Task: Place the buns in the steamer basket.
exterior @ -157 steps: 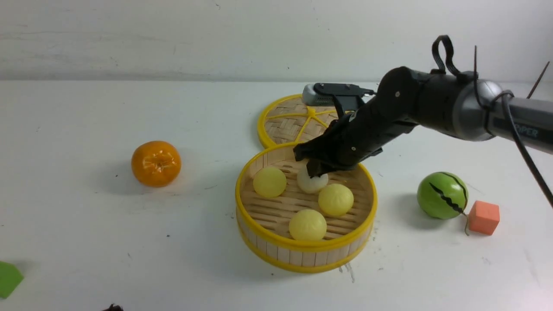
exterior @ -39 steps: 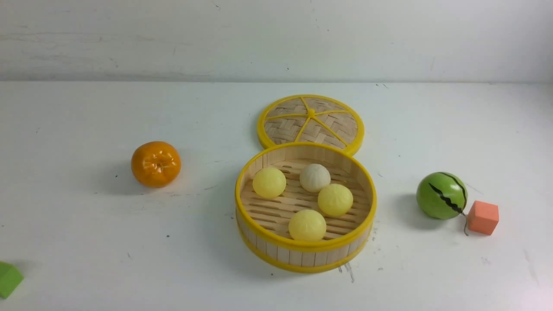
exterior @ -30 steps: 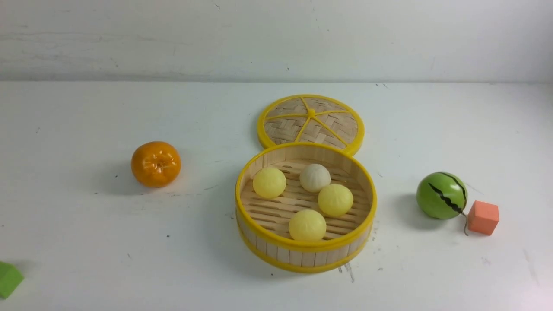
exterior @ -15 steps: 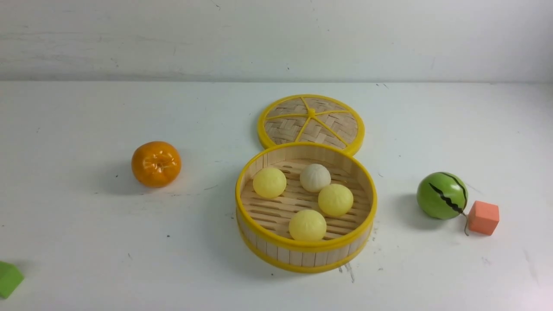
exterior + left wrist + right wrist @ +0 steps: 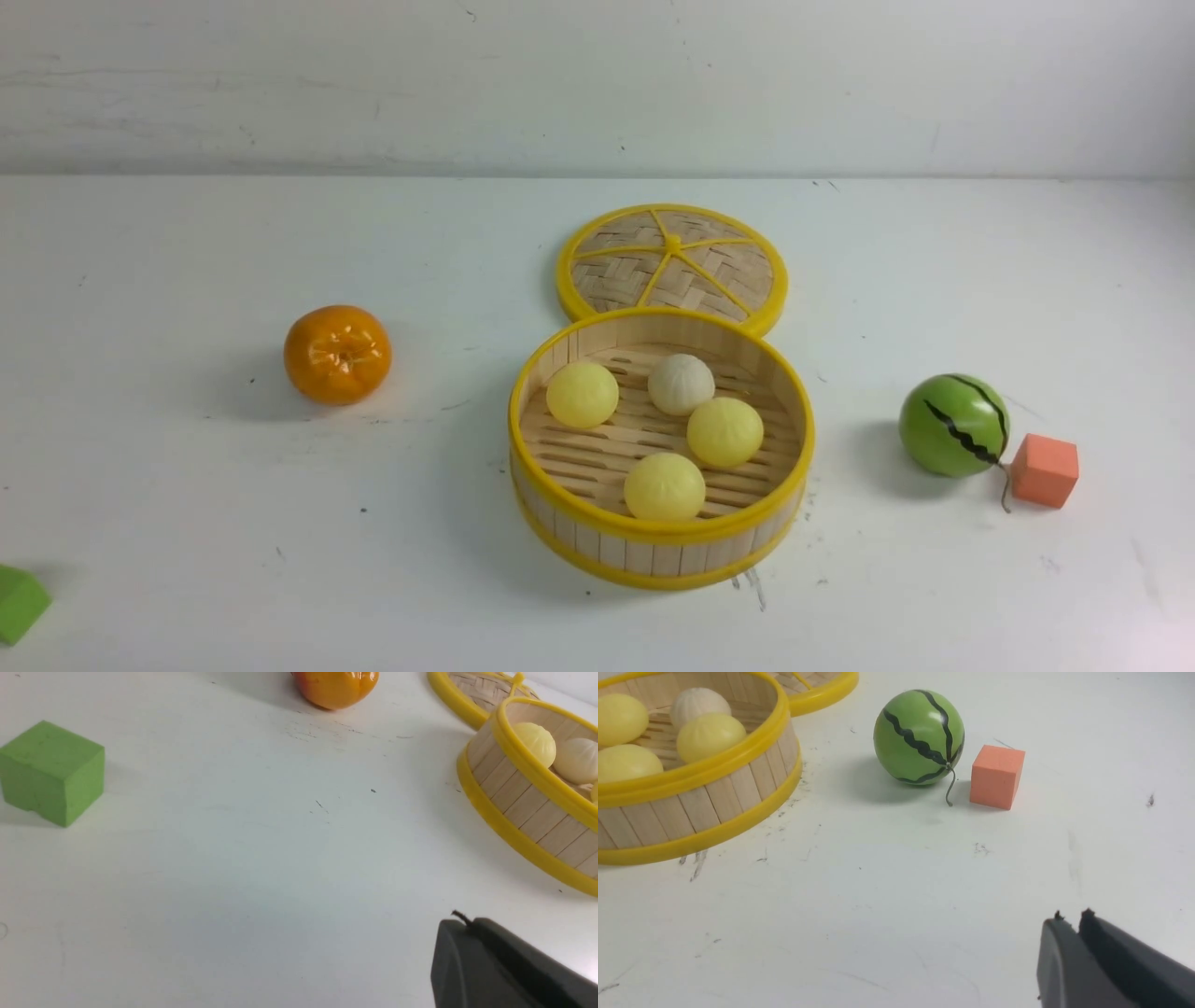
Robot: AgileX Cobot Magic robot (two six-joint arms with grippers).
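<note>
Gone from the front view is the right arm that reached over the steamer basket (image 5: 660,537) with the cream-white bun in its grip some seconds ago; nothing else on the table has shifted since. Four buns lie on the basket's slatted floor: one cream-white bun (image 5: 681,384) toward the back, and three pale yellow ones, the left bun (image 5: 582,394), the right bun (image 5: 724,432) and the front bun (image 5: 664,486). Around the basket there is one woven lid (image 5: 672,264) lying flat just behind it and touching its rim, one orange (image 5: 337,354) well to the left, one striped green ball (image 5: 954,424) to the right with one orange cube (image 5: 1045,469) just beside it, and one green block (image 5: 19,604) at the near left edge. All of this rests on a white table (image 5: 187,523) marked with small scuffs, and a plain pale wall rises behind it. Each wrist view shows only a dark corner of its own pincer: the left gripper (image 5: 486,966) hangs over bare table, well apart from the basket, and the right gripper (image 5: 1092,961) likewise sits over bare table, apart from the basket, the ball and the cube. Both sets of fingers look pressed together with nothing between them.
</note>
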